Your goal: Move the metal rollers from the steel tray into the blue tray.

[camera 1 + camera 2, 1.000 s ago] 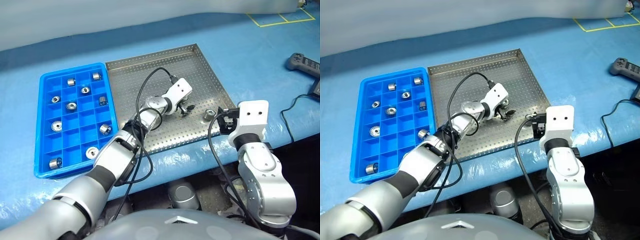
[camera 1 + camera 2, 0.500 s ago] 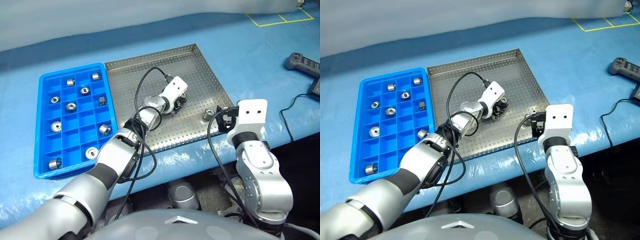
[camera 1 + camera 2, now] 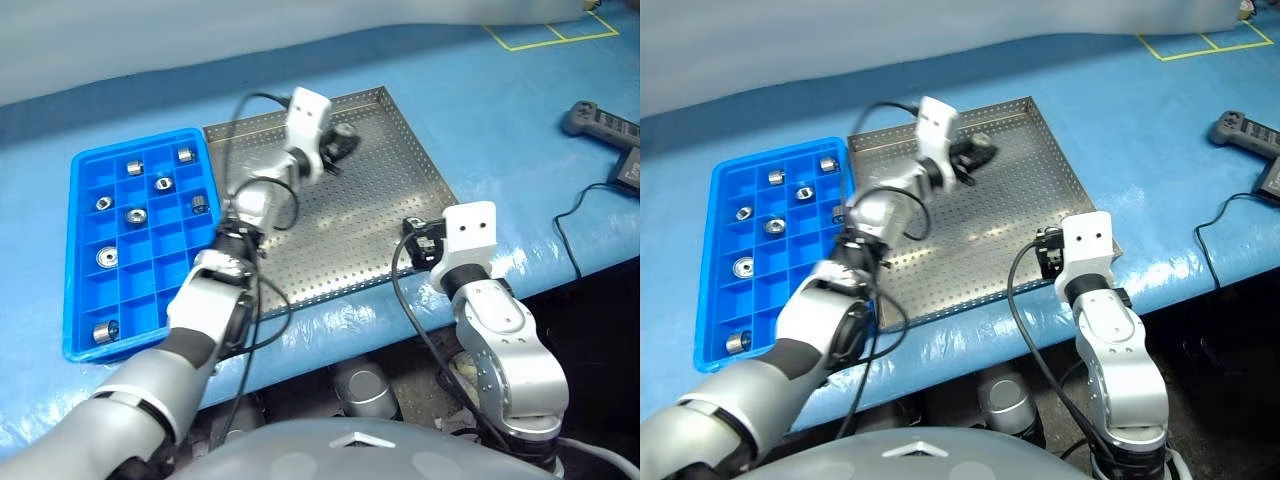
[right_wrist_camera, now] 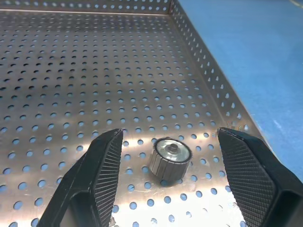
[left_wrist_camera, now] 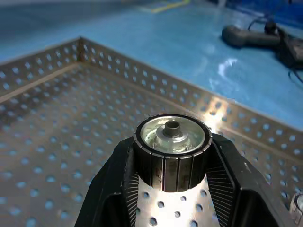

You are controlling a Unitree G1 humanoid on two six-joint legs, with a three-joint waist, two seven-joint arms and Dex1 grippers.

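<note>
1. Head views: our left gripper (image 3: 975,156), raised over the steel tray (image 3: 1040,190), carries a roller; the blue tray (image 3: 85,300) lies to its left.
2. Left wrist: fingers clamp the held roller (image 5: 171,150), axis upright.
3. Right wrist: our right gripper (image 4: 171,182) gapes around the last roller (image 4: 170,158), untouched.

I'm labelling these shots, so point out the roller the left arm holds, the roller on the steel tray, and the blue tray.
Held roller (image 5: 172,138), left wrist view, top face.
Loose roller (image 4: 171,158), right wrist view, ribbed side.
Blue tray (image 3: 78,247), left eye view, left rim.
</note>
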